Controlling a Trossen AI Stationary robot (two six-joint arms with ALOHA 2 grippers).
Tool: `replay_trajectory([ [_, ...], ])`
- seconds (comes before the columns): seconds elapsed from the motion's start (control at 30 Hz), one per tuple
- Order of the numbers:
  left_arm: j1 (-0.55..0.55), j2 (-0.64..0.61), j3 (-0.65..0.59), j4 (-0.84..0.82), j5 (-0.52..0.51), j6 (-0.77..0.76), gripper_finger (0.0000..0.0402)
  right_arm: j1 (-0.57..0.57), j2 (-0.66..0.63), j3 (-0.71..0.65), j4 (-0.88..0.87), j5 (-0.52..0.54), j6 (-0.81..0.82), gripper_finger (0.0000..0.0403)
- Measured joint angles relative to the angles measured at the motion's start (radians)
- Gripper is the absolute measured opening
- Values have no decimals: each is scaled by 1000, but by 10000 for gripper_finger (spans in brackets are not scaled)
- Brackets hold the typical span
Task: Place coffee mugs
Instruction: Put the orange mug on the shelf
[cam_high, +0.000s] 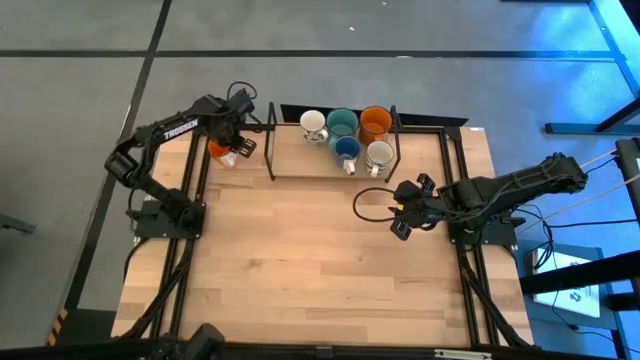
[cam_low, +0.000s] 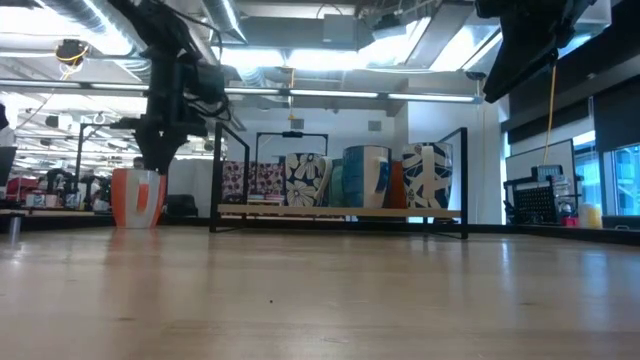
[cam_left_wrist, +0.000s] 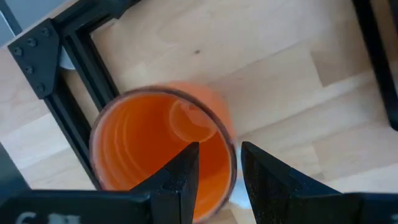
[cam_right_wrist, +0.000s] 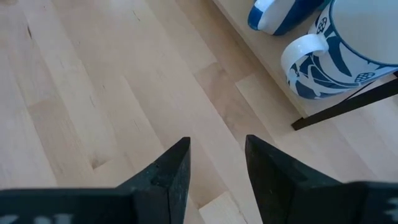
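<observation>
An orange mug (cam_high: 218, 151) stands near the table's far left, outside a black-framed rack (cam_high: 272, 140). My left gripper (cam_high: 232, 150) is over it from above, and in the left wrist view its fingers straddle the wall of the mug (cam_left_wrist: 155, 143). On the rack's wooden shelf stand a white mug (cam_high: 313, 123), a teal mug (cam_high: 342, 122), an orange mug (cam_high: 375, 122), a blue mug (cam_high: 347, 150) and a white patterned mug (cam_high: 379, 155). My right gripper (cam_high: 403, 215) hangs open over bare wood near the rack's right near corner and touches nothing. My left gripper (cam_left_wrist: 219, 149) is open around the orange mug's rim wall (cam_left_wrist: 231, 158), with one finger (cam_left_wrist: 183, 171) inside the cup and the other (cam_left_wrist: 264, 177) outside. The fingers come from above, pointing down. The mug (cam_low: 137, 198) is upright with its base at table level.
The rack's black uprights (cam_low: 215, 170) and cross bar stand close to the right of the mug under my left gripper. The table's black frame rail (cam_left_wrist: 74, 56) runs beside it on the left. My right wrist view shows the patterned mug (cam_right_wrist: 348, 50) at the shelf's edge, with open wood in front.
</observation>
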Motion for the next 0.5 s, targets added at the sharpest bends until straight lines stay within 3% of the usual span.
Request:
replay_trajectory([
  [0.23, 19, 68, 0, 42, 47, 7, 97, 0, 0, 0, 0, 7, -18, 138],
  [0.5, 27, 101, 0, 39, 42, 56, 15, 0, 0, 0, 0, 41, -19, 138],
])
